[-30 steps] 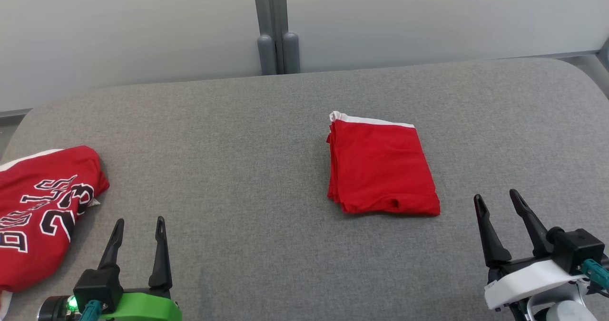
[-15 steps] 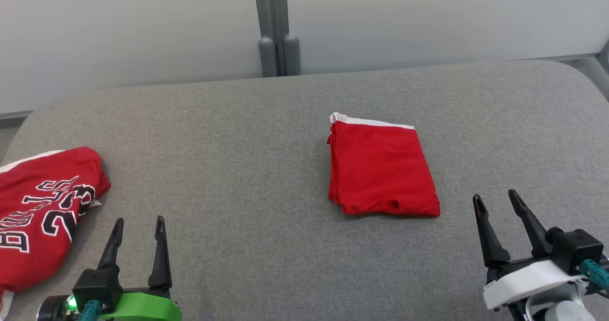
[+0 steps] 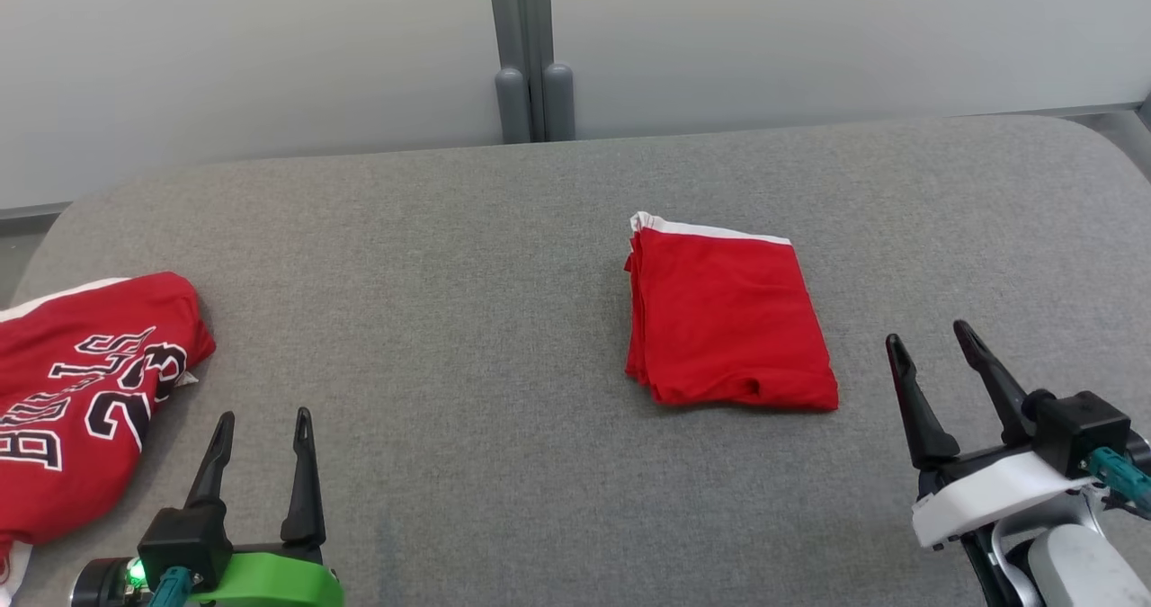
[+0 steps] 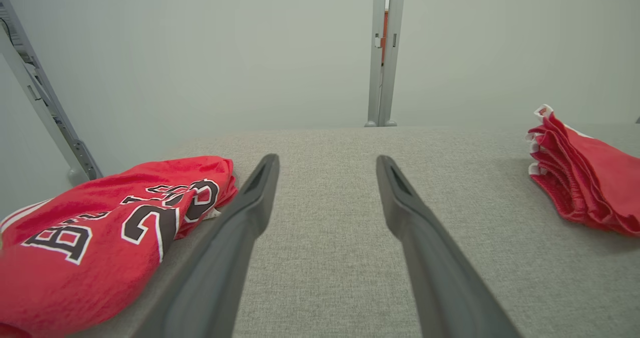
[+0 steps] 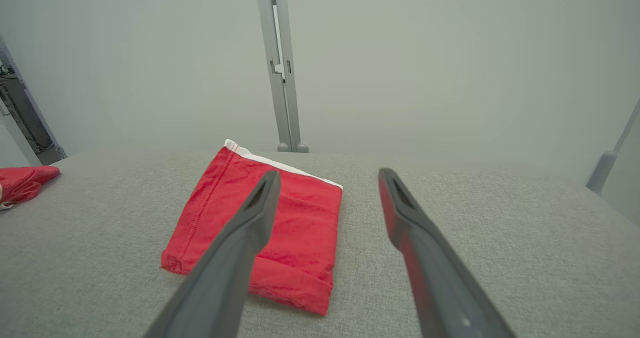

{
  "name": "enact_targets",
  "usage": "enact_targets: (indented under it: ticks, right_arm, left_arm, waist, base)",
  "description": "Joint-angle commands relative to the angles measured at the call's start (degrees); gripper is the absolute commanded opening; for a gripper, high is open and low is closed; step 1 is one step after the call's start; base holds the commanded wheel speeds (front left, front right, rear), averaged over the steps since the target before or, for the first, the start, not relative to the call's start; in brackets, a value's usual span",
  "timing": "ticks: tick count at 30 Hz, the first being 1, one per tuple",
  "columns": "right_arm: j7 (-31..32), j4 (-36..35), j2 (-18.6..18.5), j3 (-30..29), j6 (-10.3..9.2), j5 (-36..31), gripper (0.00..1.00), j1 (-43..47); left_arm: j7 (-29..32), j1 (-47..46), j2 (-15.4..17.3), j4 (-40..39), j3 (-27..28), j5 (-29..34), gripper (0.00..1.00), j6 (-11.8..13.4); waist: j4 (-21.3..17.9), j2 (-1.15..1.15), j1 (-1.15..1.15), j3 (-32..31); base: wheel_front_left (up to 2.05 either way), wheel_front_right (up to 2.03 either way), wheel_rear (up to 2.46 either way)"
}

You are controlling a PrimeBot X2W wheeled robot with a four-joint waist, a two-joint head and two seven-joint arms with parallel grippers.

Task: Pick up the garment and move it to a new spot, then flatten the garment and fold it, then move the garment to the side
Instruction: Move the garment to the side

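A red garment (image 3: 728,319) with a white band along its far edge lies folded into a neat rectangle on the grey padded table (image 3: 450,256), right of centre. My right gripper (image 3: 927,333) hovers open just to the right of the garment's near corner, touching nothing. In the right wrist view the garment (image 5: 305,228) sits ahead and left of that gripper (image 5: 328,173), partly behind its left finger. My left gripper (image 3: 264,416) is open at the lower left, far from the garment. The left wrist view puts the garment (image 4: 585,178) at the right edge, well right of that gripper (image 4: 327,158).
A red jersey (image 3: 81,391) with black and white lettering lies rumpled at the table's left edge, left of my left gripper; it also shows in the left wrist view (image 4: 100,228). Pale wall panels and a grey post (image 3: 530,49) stand behind the table.
My right gripper has moved forward, coming level with the garment's near edge. The camera shifted slightly. My left gripper and both cloths lie as before.
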Motion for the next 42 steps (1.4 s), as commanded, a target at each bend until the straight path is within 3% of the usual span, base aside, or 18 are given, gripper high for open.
enact_targets:
  ticks: [1,8,20,36,38,42]
  right_arm:
    - [-0.1,0.9,-0.8,0.4,-0.03,-0.1,1.0,-1.7]
    - [-0.1,8.2,-3.4,3.2,-0.03,0.6,1.0,-9.6]
    - [1.5,27.1,-5.4,10.2,-0.04,4.7,1.0,-24.7]
    - [4.6,46.2,-3.2,20.8,-0.03,13.7,1.0,-32.6]
    - [4.8,46.5,-3.0,22.1,-0.03,15.2,0.0,-32.9]
    - [4.7,46.9,-4.3,24.2,-0.08,17.2,0.0,-34.5]
  left_arm:
    - [0.0,-0.3,0.1,-0.2,0.0,-0.1,1.0,0.1]
    - [0.0,-1.7,0.1,-0.2,-0.3,0.2,1.0,-0.2]
    - [0.0,-6.0,0.1,0.2,-3.1,-0.9,1.0,0.1]
    - [0.0,-9.6,0.1,1.2,-6.1,-2.4,1.0,1.3]
    - [0.0,-9.7,0.1,1.2,-6.1,-2.5,1.0,1.4]
    - [0.0,-10.1,0.1,1.0,-6.3,-2.7,1.0,1.7]
  waist:
    - [0.3,0.0,0.0,0.3]
    - [1.7,0.0,0.0,2.4]
    - [5.1,0.0,0.0,8.5]
    - [7.6,0.0,0.0,12.5]
    - [7.5,0.0,0.0,12.7]
    - [7.2,0.0,0.0,13.1]
  base:
    - [0.0,0.0,0.0]
    - [0.0,0.0,0.0]
    - [0.0,0.0,0.0]
    - [0.0,0.0,0.0]
    - [0.0,0.0,0.0]
    - [0.0,0.0,0.0]
